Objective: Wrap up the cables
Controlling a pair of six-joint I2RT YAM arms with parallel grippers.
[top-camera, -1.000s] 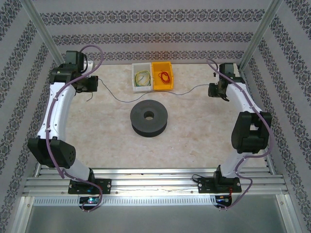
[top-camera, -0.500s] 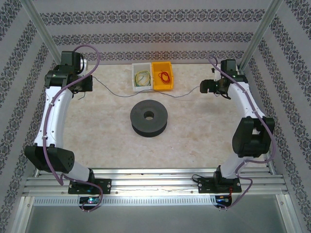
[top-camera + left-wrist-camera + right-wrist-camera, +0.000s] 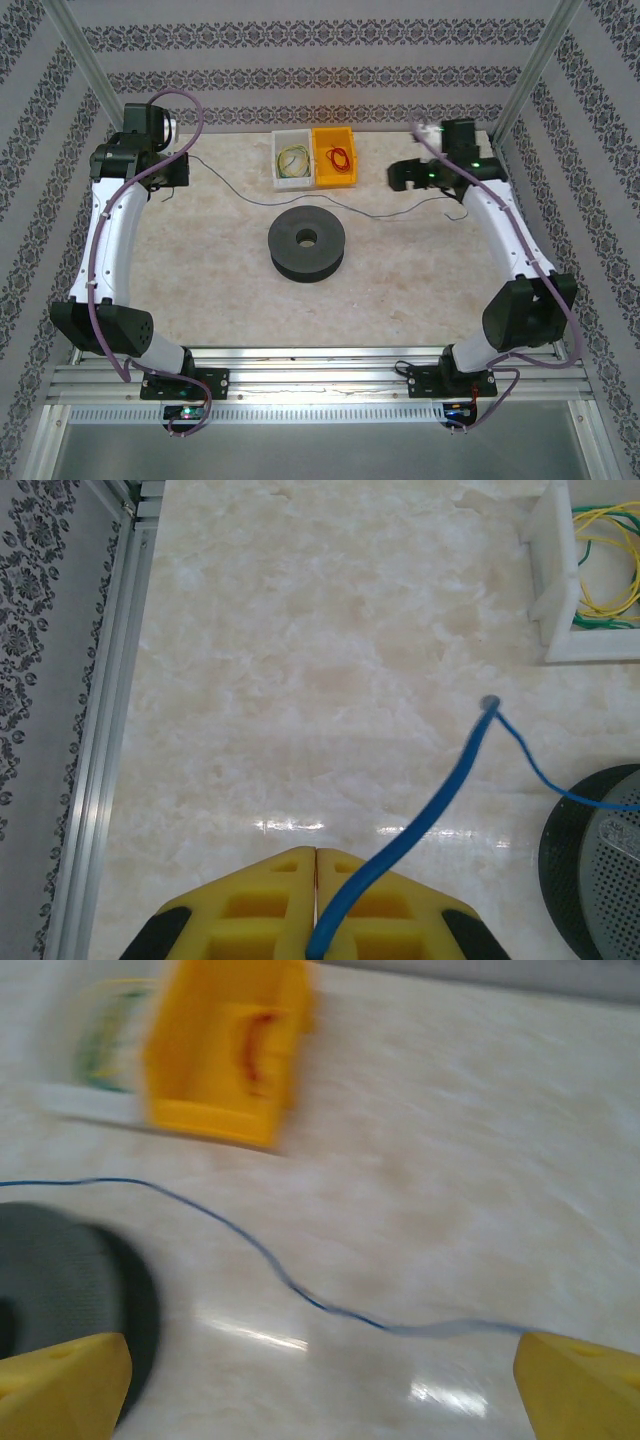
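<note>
As white bin (image 3: pixel 292 183) holds wires (image 3: pixel 292 160), yellow bin (image 3: pixel 337 181)

Table (image 3: pixel 410 275), spool (image 3: pixel 326 250), white bin (image 3: pixel 293 182), yellow bin (image 3: pixel 336 180), cable (image 3: pixel 295 1285)

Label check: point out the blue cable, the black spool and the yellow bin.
blue cable (image 3: pixel 418 825): left wrist view, mid-length.
black spool (image 3: pixel 284 242): top external view, upper face.
yellow bin (image 3: pixel 336 181): top external view, near wall.

high overhead view; low wrist views share the spool (image 3: pixel 600 865).
</note>
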